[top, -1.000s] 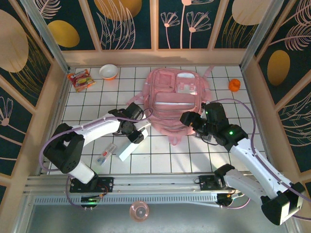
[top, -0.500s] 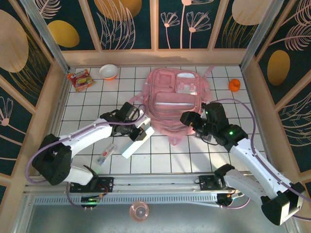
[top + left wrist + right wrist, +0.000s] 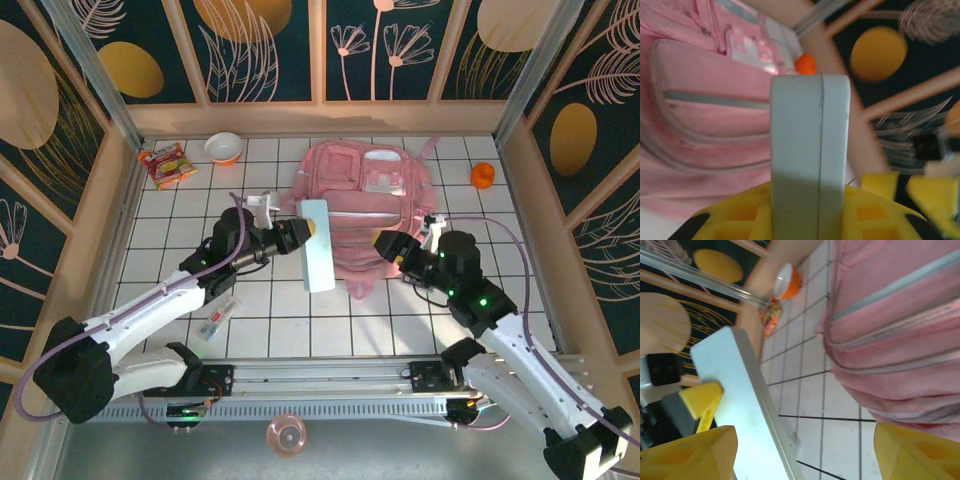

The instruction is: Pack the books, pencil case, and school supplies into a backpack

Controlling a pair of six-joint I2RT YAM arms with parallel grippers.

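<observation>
My left tool (image 3: 292,236) has lifted the pencil case (image 3: 316,250) off the tabletop (image 3: 180,215). Pinched at one end, it now hangs beside the backpack's (image 3: 370,205) left edge. My right tool (image 3: 392,250) waits spread at its near side. A handover to the right tool likely comes next.

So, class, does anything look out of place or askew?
Yes. A snack packet and a bowl at the far left of the table are not school things. The pencil case, gripped in the left jaws, hangs lifted and slanted by the left side of the backpack.
</observation>
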